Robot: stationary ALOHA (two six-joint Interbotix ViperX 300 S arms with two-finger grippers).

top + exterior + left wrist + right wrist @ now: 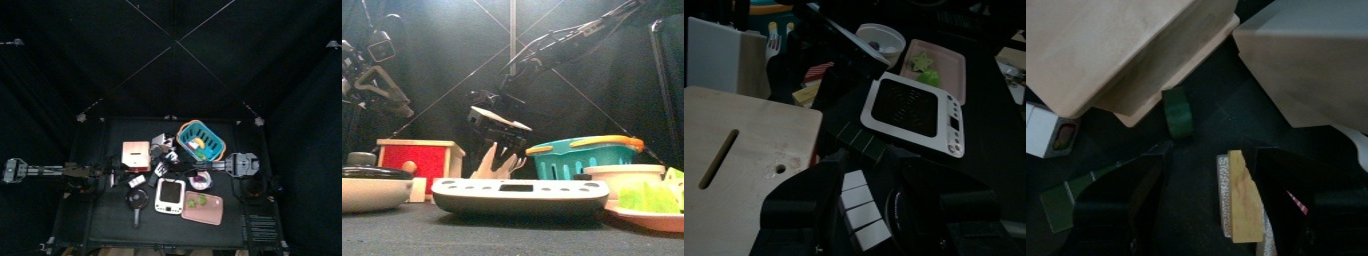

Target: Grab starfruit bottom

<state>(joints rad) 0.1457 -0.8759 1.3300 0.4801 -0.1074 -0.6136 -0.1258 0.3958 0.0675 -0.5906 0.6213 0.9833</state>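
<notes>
Starfruit (202, 205) lies on the pink plate (214, 216) at about 5 o'clock of the table, free to be taken from above. Right gripper (500, 128) hangs jaws-down mid-table, spread wide and holding nothing, well apart from the fruit, beside the teal basket (584, 157). Left arm rests at 9 o'clock; its jaws can't be read.

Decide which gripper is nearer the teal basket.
Right. The right gripper hangs just beside the teal basket; the left gripper is farther off, toward the table's left side.
</notes>
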